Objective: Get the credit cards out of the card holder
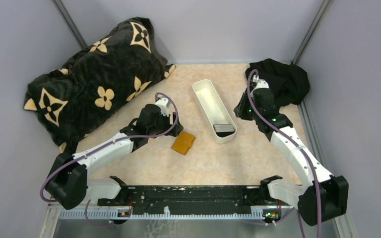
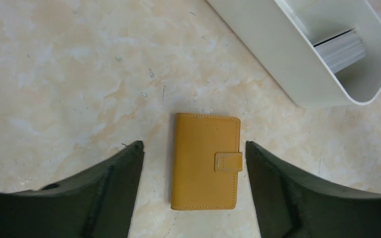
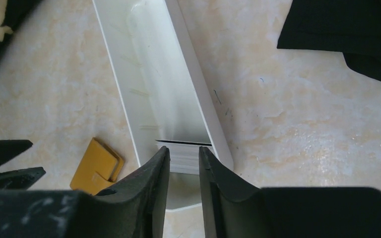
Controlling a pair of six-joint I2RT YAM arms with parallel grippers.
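A: Left gripper (image 2: 193, 146)?
B: Jaws wide, empty. The card holder (image 2: 206, 161) lies shut and flat on the table (image 2: 54, 74) below the fingers, touching neither.
A: Right gripper (image 3: 184, 149)?
B: Jaws narrow, gripping nothing, by the tray (image 2: 268, 44).
A: Cards (image 2: 340, 49)?
B: Stacked in the tray's near end. Farther back: blanket (image 1: 99, 84) left, black cloth (image 1: 283, 79) right.
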